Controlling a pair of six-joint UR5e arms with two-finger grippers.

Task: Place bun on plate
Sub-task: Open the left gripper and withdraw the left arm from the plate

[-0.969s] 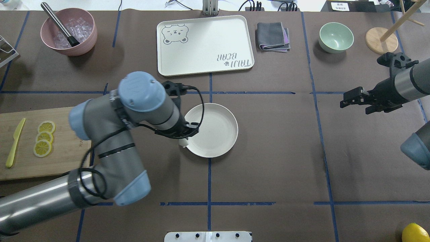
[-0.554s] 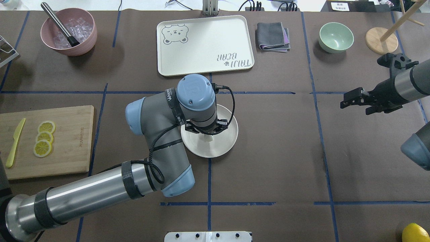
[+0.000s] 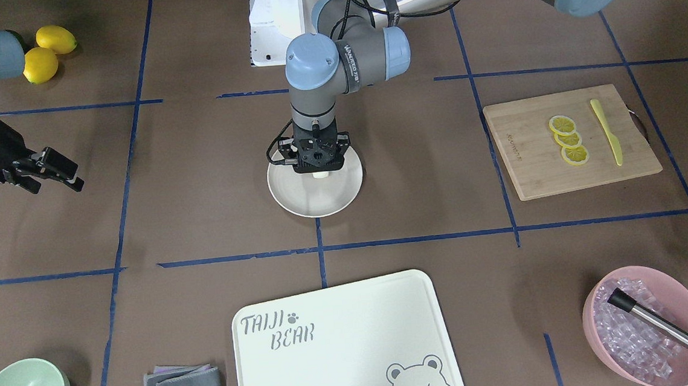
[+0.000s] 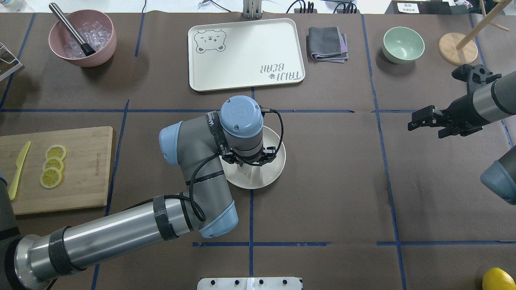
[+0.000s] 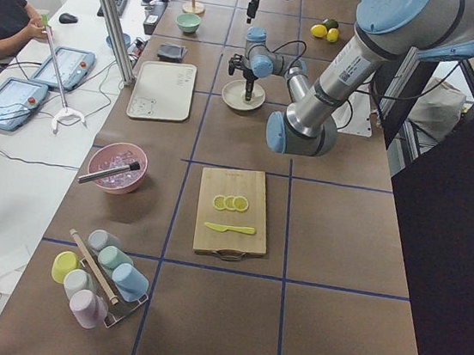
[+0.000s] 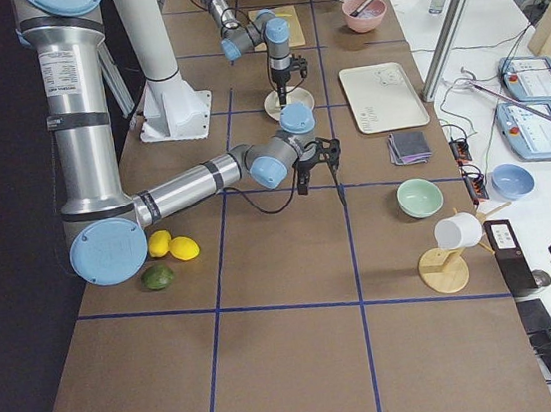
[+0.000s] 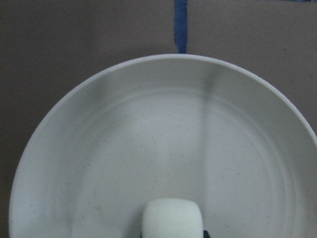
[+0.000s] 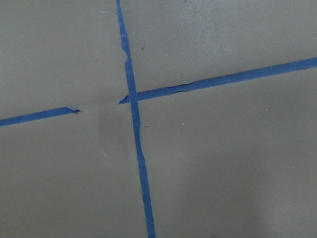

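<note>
The round cream plate (image 4: 271, 169) lies at the table's middle, and in the left wrist view the plate (image 7: 163, 134) fills most of the picture. My left gripper (image 3: 319, 172) points straight down over the plate's inner part, opening around the small white bun (image 3: 319, 174). That bun (image 7: 172, 218) shows at the bottom edge of the wrist view; I cannot tell whether it touches the plate's floor. From overhead the wrist hides most of the left gripper (image 4: 246, 168). My right gripper (image 4: 417, 120) hangs open over bare table far to the right, holding nothing.
A bear-print tray (image 4: 246, 52), a grey cloth (image 4: 327, 43) and a mint bowl (image 4: 403, 44) line the far side. A pink bowl of ice (image 4: 82, 38) sits far left. A cutting board (image 4: 80, 173) carries lemon slices. A lemon (image 4: 499, 278) lies near right.
The left arm swung right, carrying the bun from the plate's left rim to over the plate's inner part. The right arm stayed put.
</note>
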